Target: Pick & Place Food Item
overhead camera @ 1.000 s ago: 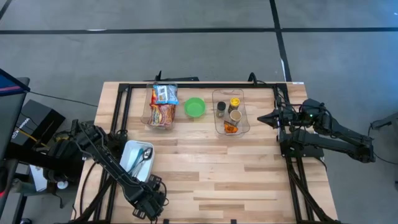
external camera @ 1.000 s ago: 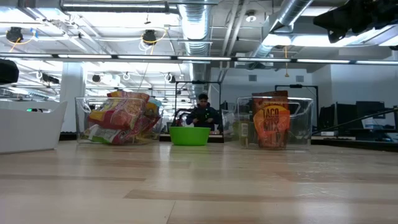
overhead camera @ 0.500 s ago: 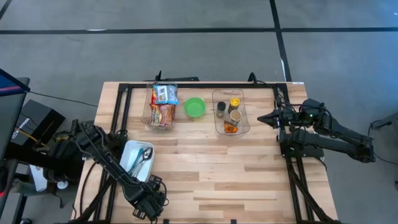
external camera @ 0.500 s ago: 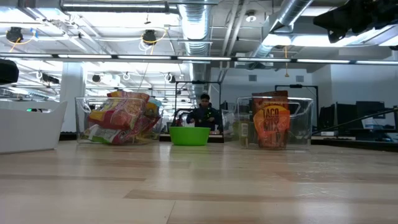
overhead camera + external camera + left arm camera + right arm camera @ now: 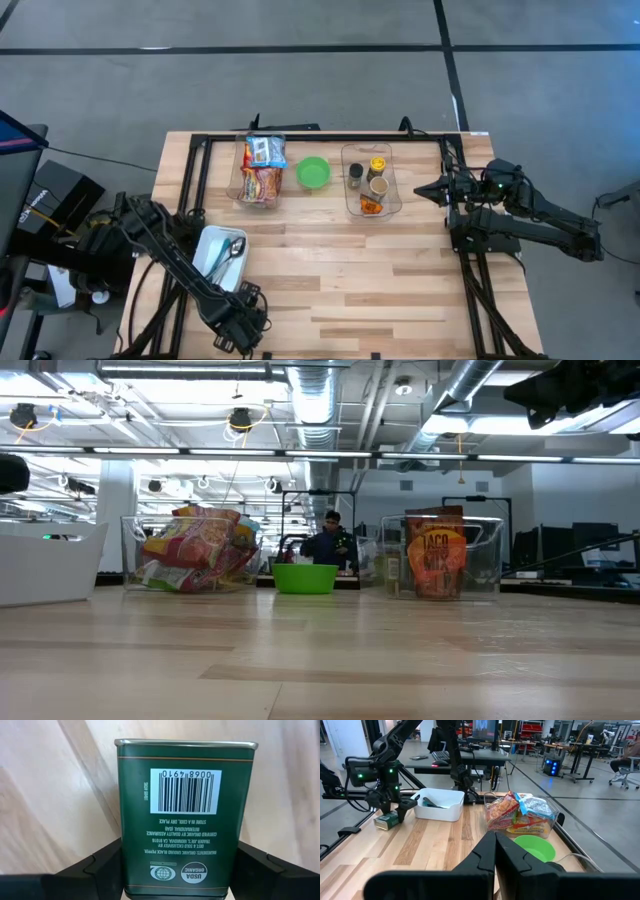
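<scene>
Dark green rectangular metal pepper tin [image 5: 182, 815], barcode face up, lying flat on the pale wooden tabletop [image 5: 45, 795] squarely between the two dark fingers [image 5: 97, 867] of the left gripper [image 5: 177, 870], clasped on both sides; right gripper [image 5: 495, 851] closed, empty, well apart.

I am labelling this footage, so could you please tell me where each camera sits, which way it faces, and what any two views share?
High view: overhead, straight down on the table; both arms show.
Low view: tabletop height, level towards the green bowl and the room; a dark arm part at top right.
Left wrist view: looks down at a green tin between its own fingers.
Right wrist view: looks across the table past its shut fingers.
Shared: the right wrist view also shows the tin under the left gripper.
</scene>
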Action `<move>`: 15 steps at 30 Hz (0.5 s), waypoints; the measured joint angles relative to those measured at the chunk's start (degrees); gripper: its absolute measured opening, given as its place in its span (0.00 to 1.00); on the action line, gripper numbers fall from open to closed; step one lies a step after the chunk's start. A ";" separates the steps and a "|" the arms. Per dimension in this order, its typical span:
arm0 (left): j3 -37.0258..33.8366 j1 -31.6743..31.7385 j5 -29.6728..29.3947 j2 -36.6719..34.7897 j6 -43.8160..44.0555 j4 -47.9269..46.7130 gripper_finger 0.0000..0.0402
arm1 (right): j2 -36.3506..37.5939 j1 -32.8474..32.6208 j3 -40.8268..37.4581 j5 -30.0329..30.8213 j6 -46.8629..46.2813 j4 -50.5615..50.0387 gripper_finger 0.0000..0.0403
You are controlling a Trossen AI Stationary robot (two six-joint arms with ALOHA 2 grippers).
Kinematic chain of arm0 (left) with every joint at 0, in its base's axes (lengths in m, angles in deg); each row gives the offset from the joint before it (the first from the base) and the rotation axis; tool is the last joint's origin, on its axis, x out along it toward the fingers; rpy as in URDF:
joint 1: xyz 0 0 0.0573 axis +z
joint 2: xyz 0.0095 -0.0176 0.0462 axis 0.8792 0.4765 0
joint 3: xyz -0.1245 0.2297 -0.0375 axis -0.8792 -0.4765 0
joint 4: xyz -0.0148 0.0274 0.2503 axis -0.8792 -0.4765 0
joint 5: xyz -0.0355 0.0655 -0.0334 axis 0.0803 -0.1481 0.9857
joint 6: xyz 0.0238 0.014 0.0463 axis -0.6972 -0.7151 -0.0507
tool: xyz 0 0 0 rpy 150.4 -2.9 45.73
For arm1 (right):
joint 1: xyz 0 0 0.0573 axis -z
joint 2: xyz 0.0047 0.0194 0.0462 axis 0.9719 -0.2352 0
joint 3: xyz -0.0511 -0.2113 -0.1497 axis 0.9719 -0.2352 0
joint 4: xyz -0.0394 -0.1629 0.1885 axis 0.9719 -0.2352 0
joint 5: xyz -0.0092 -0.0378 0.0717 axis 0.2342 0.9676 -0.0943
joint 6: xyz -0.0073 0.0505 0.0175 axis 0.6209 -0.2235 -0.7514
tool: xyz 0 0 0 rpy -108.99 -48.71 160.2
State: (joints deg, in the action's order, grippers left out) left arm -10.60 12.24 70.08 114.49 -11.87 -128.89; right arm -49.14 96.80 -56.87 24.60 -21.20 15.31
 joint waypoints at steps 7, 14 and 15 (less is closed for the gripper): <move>0.02 2.51 -0.16 -5.24 -0.48 0.04 0.68 | 0.00 -0.02 0.00 0.00 0.00 0.00 0.00; 0.02 5.42 -0.16 -10.68 -5.55 0.19 0.68 | 0.00 0.00 0.00 0.00 0.00 0.00 0.00; 0.02 5.91 -0.16 -11.18 -5.98 0.19 0.68 | 0.00 -0.02 0.00 0.00 0.00 0.00 0.00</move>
State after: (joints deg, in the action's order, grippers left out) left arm -10.57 18.15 69.92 103.31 -17.85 -128.70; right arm -49.14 96.78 -56.87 24.60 -21.20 15.31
